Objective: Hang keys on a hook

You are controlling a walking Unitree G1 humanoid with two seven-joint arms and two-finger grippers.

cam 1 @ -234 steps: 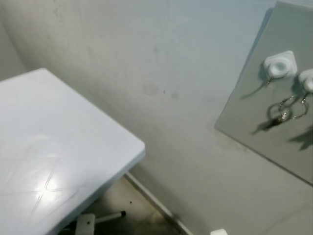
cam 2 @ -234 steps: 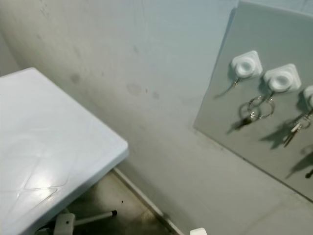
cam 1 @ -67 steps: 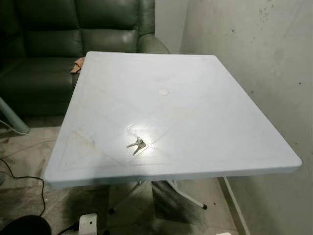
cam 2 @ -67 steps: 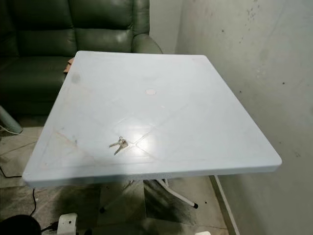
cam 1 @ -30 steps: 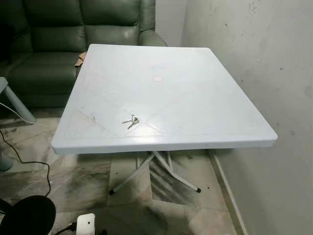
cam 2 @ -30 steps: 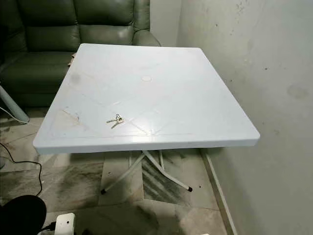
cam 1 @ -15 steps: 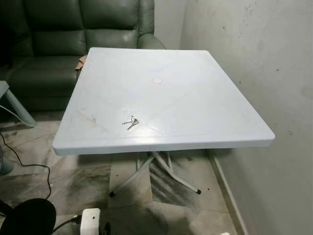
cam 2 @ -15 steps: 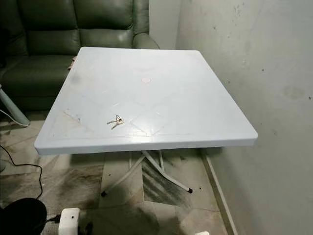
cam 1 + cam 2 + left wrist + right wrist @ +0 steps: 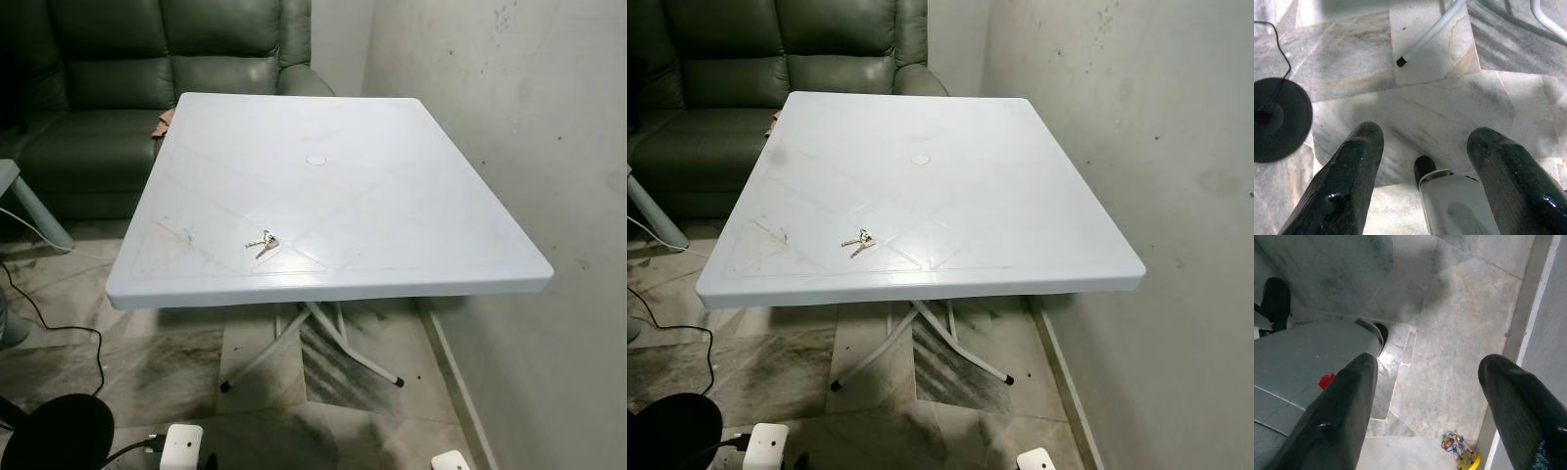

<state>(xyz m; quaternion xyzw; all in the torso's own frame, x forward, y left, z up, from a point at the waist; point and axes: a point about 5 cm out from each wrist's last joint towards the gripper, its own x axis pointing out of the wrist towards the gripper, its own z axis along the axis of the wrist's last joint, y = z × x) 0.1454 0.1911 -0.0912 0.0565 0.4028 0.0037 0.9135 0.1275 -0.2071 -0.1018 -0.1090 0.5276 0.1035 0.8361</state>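
Observation:
A small bunch of silver keys (image 9: 263, 243) lies on the white plastic table (image 9: 392, 225), near its front edge and a little left of centre; the same keys (image 9: 858, 241) appear in the right eye view. My left gripper (image 9: 1425, 161) hangs open over the marble floor, nothing between its black fingers (image 9: 1347, 181). My right gripper (image 9: 1425, 396) also hangs open above the floor, near the wall's skirting. Both arms hang idle, a little higher than the table top.
A dark green sofa (image 9: 127, 88) stands behind the table. A pale wall (image 9: 509, 117) runs along the table's right side. Folding legs (image 9: 313, 343) cross under the table. A black round base (image 9: 54, 436) with a cable sits on the floor at lower left. A small coloured toy (image 9: 1462, 450) lies by the skirting.
The view has shifted only slightly in the last second; the keys stay put on the table. Several seconds ago the camera faced a wall board with hooks, then it turned to the table.

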